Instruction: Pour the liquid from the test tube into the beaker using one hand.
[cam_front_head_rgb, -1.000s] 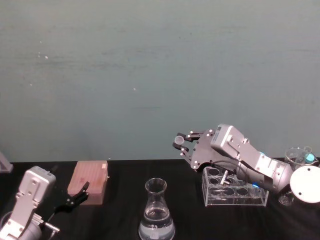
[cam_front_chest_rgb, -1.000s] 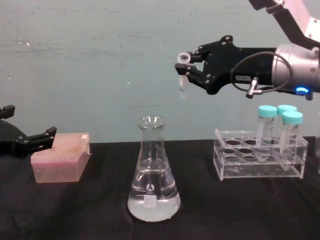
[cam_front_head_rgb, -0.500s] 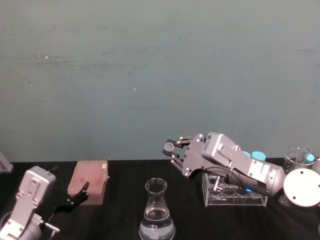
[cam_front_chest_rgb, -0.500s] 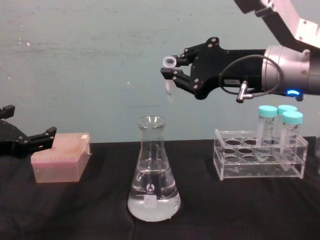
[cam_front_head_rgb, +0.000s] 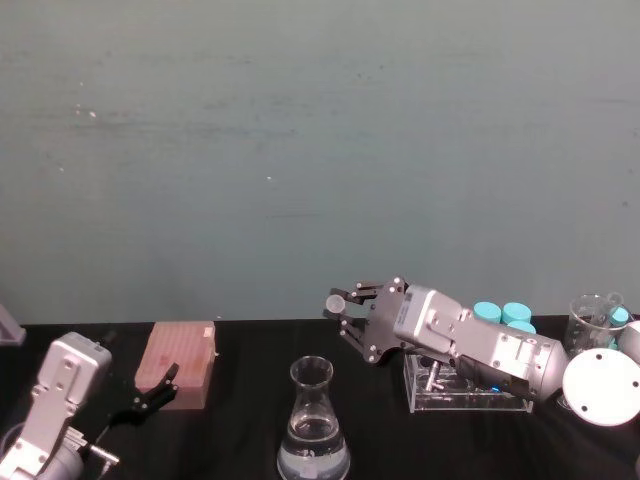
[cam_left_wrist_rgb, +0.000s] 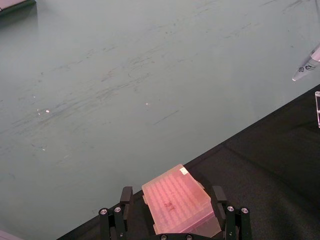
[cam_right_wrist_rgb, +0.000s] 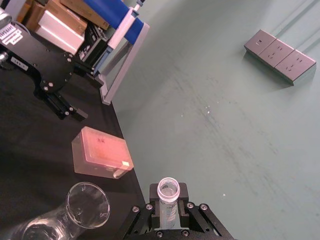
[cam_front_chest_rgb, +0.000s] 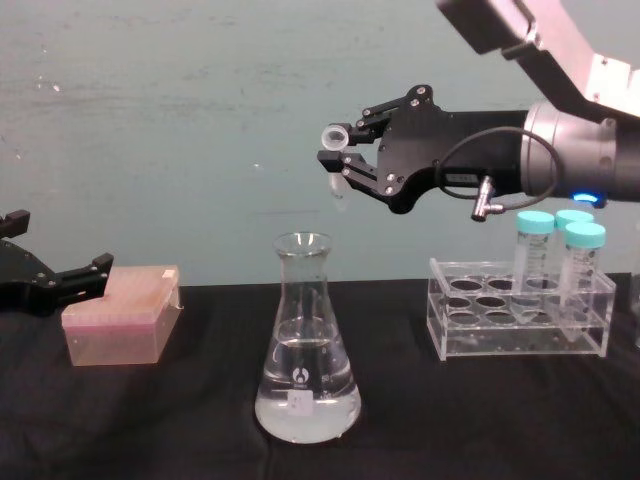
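Note:
My right gripper (cam_front_chest_rgb: 346, 160) is shut on the test tube (cam_front_chest_rgb: 339, 180), a thin clear tube with a whitish rim and no cap. It hangs in the air, slightly tilted, above and a little right of the beaker's mouth. The beaker (cam_front_chest_rgb: 305, 345) is a clear conical flask on the black table with clear liquid (cam_front_chest_rgb: 305, 412) in its base. The head view shows the test tube (cam_front_head_rgb: 336, 301) behind and above the beaker (cam_front_head_rgb: 314, 425). In the right wrist view the test tube (cam_right_wrist_rgb: 167, 197) stands between the fingers, its mouth open. Liquid inside the tube cannot be made out. My left gripper (cam_front_chest_rgb: 55, 285) rests open at the far left.
A pink translucent box (cam_front_chest_rgb: 120, 315) lies left of the beaker, right beside the left gripper. A clear rack (cam_front_chest_rgb: 520, 325) at the right holds teal-capped tubes (cam_front_chest_rgb: 560, 255). A small glass vessel (cam_front_head_rgb: 597, 315) stands at the far right. The teal wall rises behind the table.
The right gripper has carried the test tube leftward, from over the rack side to nearly over the beaker's mouth, and tilted it slightly. The left arm has not moved.

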